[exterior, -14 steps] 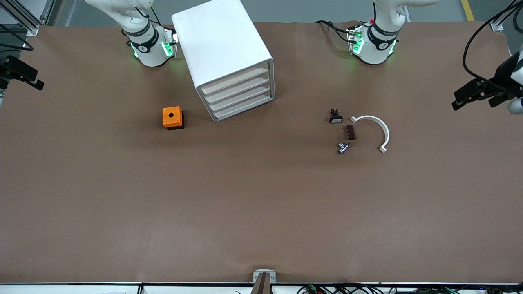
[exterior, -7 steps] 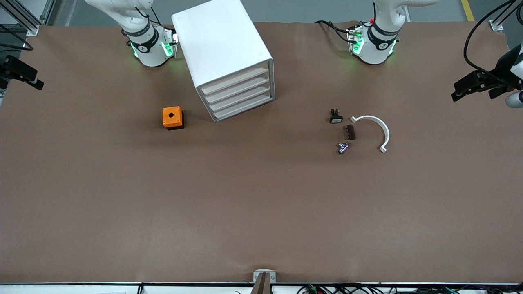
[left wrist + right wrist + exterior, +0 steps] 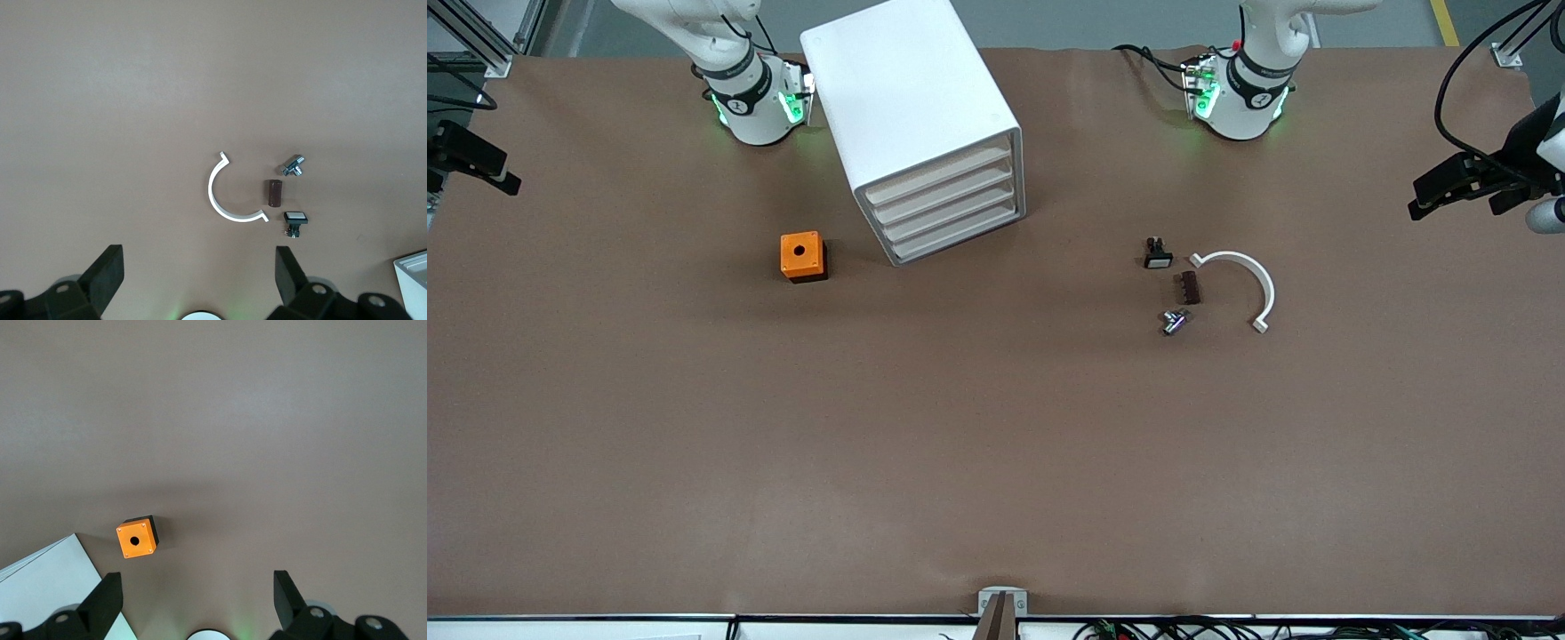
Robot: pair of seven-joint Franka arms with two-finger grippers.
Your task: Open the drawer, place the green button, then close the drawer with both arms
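Note:
The white four-drawer cabinet (image 3: pixel 911 116) stands near the right arm's base, and its third drawer (image 3: pixel 953 220) is shut like the others. The button (image 3: pixel 1174 322), a tiny silvery and dark piece, lies on its side on the table toward the left arm's end (image 3: pixel 293 167); no green cap shows. My left gripper (image 3: pixel 1458 191) hangs open and empty over that end's table edge, well apart from the button (image 3: pixel 198 270). My right gripper (image 3: pixel 476 164) is open and empty over the table's other end (image 3: pixel 198 590).
An orange box with a hole (image 3: pixel 802 256) sits beside the cabinet, toward the right arm's end. Close to the button lie a black-and-white switch (image 3: pixel 1158 253), a small brown block (image 3: pixel 1189 287) and a white half-ring (image 3: pixel 1249 280).
The left gripper has drifted slightly toward the robots' bases along the table edge. The right arm and all objects have stayed put.

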